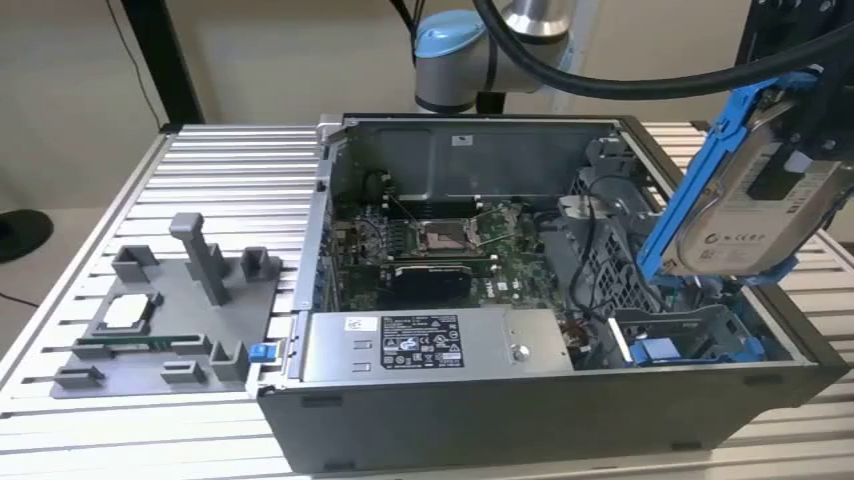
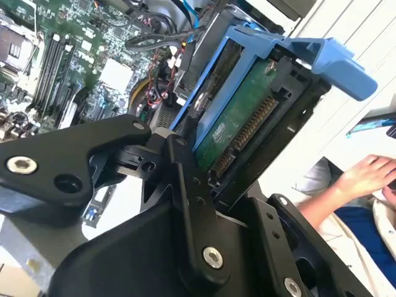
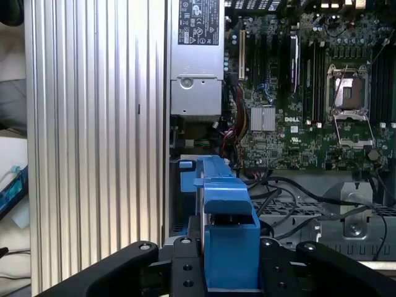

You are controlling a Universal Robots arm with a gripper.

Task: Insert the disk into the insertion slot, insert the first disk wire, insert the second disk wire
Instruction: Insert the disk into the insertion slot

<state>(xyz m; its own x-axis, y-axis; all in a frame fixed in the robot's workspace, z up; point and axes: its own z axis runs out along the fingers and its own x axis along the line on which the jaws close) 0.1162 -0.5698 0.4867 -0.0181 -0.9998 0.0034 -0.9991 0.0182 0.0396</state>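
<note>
Jaws pinching disk [image 1: 750, 215] across its blue frame [image 3: 229, 238], tilted; slot [image 1: 683, 338] below jaws. Likely stiff, heavyish, shock-sensitive: grip frame, not board [image 2: 238, 133].

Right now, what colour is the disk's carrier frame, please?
The carrier frame is bright blue, clearest in the exterior view.

surface: ribbed metal table [image 1: 227, 170] | on it: open computer case [image 1: 534, 430], grey fixture tray [image 1: 187, 325]

Plain beige wall [image 1: 267, 50] behind, ribbed aluminium table [image 1: 227, 160], black upright post [image 1: 160, 60] at the exterior view's left.
</note>
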